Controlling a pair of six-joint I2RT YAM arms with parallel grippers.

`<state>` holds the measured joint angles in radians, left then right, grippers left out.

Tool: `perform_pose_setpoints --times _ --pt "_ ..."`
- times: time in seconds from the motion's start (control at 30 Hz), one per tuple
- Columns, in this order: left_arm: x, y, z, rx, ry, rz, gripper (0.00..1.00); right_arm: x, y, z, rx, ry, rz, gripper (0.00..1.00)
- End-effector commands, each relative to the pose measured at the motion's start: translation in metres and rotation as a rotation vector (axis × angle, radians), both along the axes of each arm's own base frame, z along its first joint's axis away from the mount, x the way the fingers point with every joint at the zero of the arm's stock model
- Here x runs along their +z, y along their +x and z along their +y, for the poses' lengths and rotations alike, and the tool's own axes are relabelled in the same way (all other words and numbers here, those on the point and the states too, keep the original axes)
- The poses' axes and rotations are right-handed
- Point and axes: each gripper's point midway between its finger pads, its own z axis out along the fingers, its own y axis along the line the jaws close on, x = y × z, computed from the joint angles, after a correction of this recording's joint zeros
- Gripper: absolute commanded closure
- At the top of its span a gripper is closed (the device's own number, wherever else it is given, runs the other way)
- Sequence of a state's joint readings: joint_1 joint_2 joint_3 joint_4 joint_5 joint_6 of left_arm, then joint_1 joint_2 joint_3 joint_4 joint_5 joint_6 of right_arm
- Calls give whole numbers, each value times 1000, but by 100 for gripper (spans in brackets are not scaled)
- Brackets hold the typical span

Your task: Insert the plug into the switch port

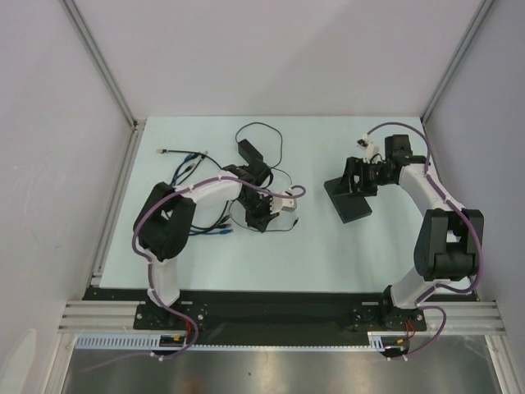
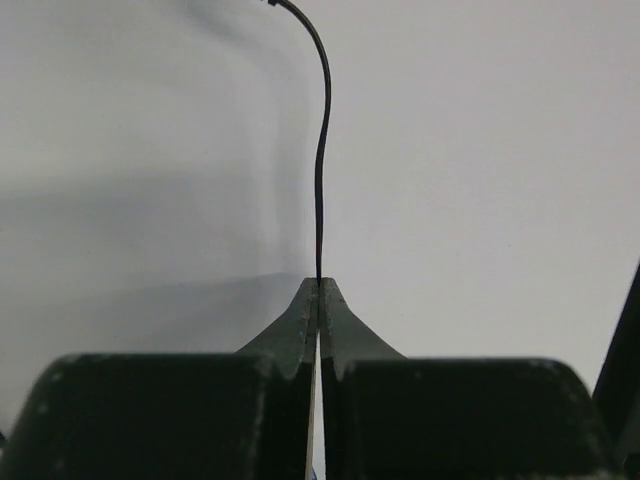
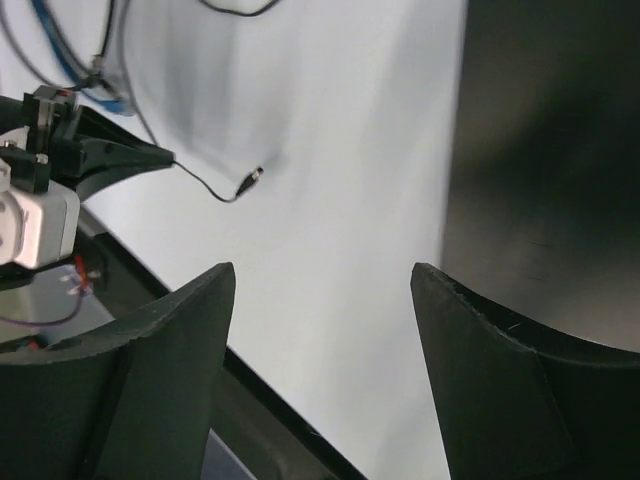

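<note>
The switch [image 1: 349,201] is a flat black box lying right of the table's middle; in the right wrist view it fills the right side as a dark surface [image 3: 545,150]. My right gripper [image 1: 355,177] hovers over its far end, open and empty [image 3: 320,270]. My left gripper [image 1: 269,223] is left of the switch, shut [image 2: 319,282] on a thin black cable [image 2: 322,150]. A short length of the cable runs out of its tips and ends in a small plug [image 3: 252,178], which hangs free of the switch. The plug also shows in the top view [image 1: 297,219].
A chunky black adapter brick [image 1: 246,149] lies at the back, with black cable loops [image 1: 275,144] around it. Blue network cables [image 1: 193,164] lie beyond my left arm, with more at its near side [image 1: 217,232]. Grey walls enclose the table.
</note>
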<state>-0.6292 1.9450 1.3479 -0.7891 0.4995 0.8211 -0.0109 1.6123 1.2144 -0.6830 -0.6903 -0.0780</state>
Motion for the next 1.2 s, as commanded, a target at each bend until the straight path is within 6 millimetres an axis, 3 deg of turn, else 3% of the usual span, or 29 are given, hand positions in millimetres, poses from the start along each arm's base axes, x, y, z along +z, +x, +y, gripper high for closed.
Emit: perform_pose_setpoints --times 0.0,0.1,0.27,0.43,0.73,1.07,1.17 --pt "45 -9 -23 -57 -169 -18 100 6 -7 37 40 174 57 24" --pt "56 -5 -32 -26 -217 -30 99 3 -13 57 55 251 122 26" --pt "69 2 -41 -2 -271 -69 100 -1 -14 73 57 329 189 34" --pt "77 9 -46 20 -296 -92 100 -7 -20 89 83 354 244 35" --pt "88 10 -50 12 -329 -120 100 -14 -18 105 75 382 292 38" --pt "92 8 -50 -12 -331 -134 100 -14 -10 110 68 408 305 54" --pt "91 6 -49 -18 -326 -135 100 -13 -7 110 64 417 306 55"
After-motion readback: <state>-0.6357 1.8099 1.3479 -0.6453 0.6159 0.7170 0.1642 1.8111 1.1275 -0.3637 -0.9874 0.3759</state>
